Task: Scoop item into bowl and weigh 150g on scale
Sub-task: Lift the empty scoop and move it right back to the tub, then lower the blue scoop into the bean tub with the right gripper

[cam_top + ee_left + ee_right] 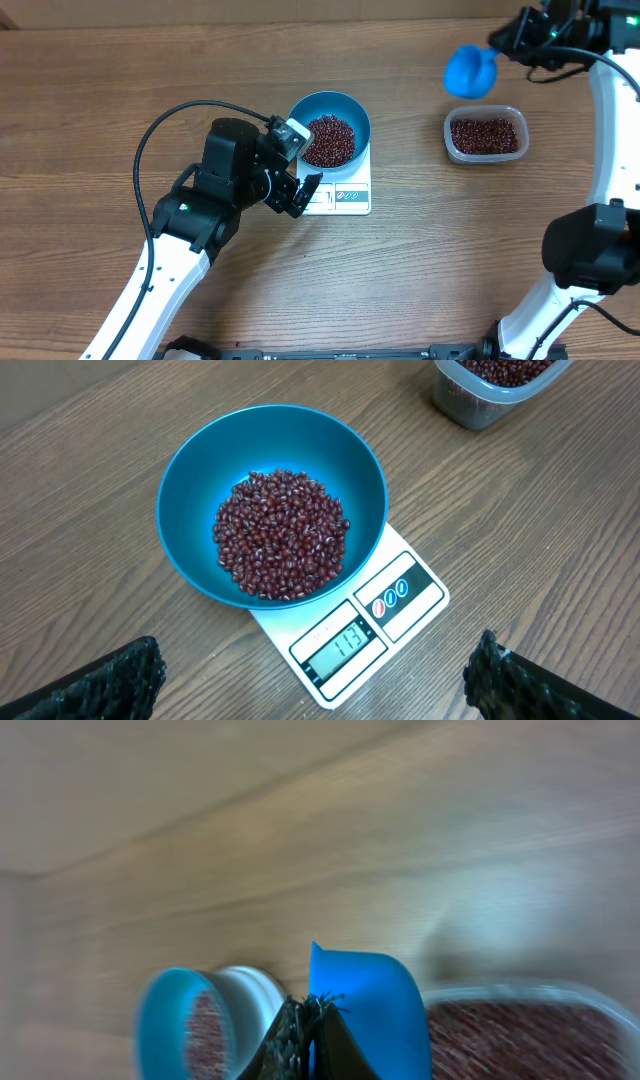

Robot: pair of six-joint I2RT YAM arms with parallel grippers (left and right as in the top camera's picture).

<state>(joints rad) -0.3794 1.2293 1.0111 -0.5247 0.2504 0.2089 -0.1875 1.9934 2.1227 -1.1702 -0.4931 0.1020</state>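
Observation:
The teal-blue bowl (330, 103) (200, 470) stands on the white scale (347, 196) (405, 592) and holds a heap of dark red-brown beans (328, 140) (282, 535). The scale's display reads 113. My left gripper (298, 166) (310, 678) hangs wide open just left of the bowl and scale, with nothing between its fingers. At the far right, my right gripper (503, 42) (312, 1020) is shut on the handle of a small blue scoop (470, 70) (365, 1000), raised behind the tub. Whether the scoop holds anything does not show.
A clear plastic tub (486, 135) (490, 390) (520, 1030) with more beans sits right of the bowl. The left arm's black cable (160, 130) loops over the wood table at the left. The right arm's base (590, 245) stands at the front edge.

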